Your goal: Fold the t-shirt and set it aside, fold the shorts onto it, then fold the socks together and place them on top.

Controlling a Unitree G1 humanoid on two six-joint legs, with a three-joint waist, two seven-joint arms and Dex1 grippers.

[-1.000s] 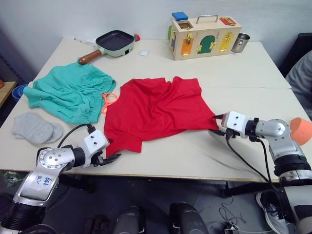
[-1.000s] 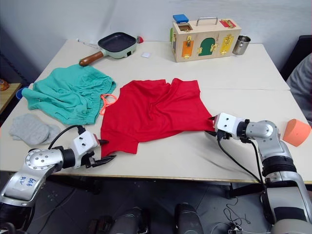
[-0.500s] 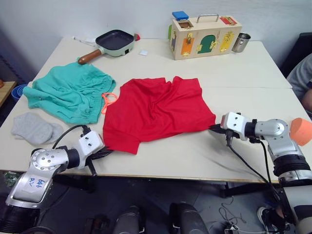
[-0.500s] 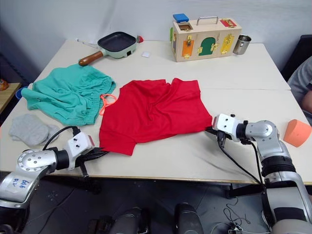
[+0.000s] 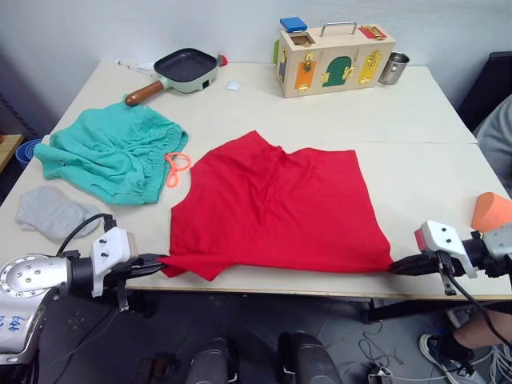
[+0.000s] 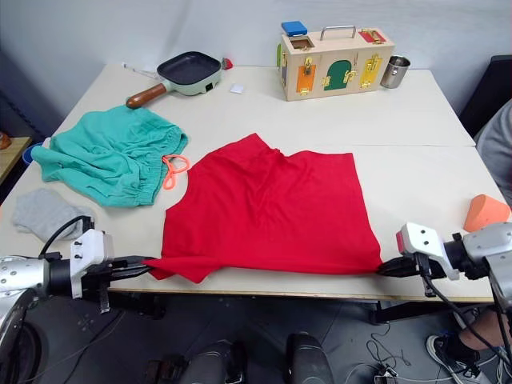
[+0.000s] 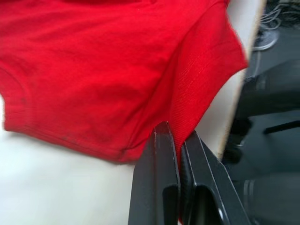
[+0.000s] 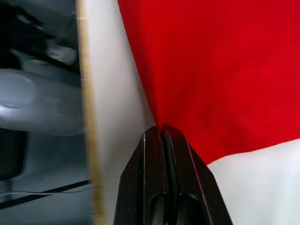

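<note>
Two tools, left tool [image 5: 157, 261] and right tool [image 5: 398, 268], each pinch the t-shirt [image 5: 280, 210]; no readable writing.

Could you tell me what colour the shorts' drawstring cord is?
Orange; the drawstring cord shows best in the left eye view.

Beige bench [image 5: 416, 120] carries red t-shirt [image 5: 276, 208] spread flat, teal shorts [image 5: 112, 152], grey socks [image 5: 52, 212], frying pan [image 5: 180, 68], wooden latch box [image 5: 332, 50], metal cup [image 5: 392, 68], orange block [image 5: 490, 210].
</note>
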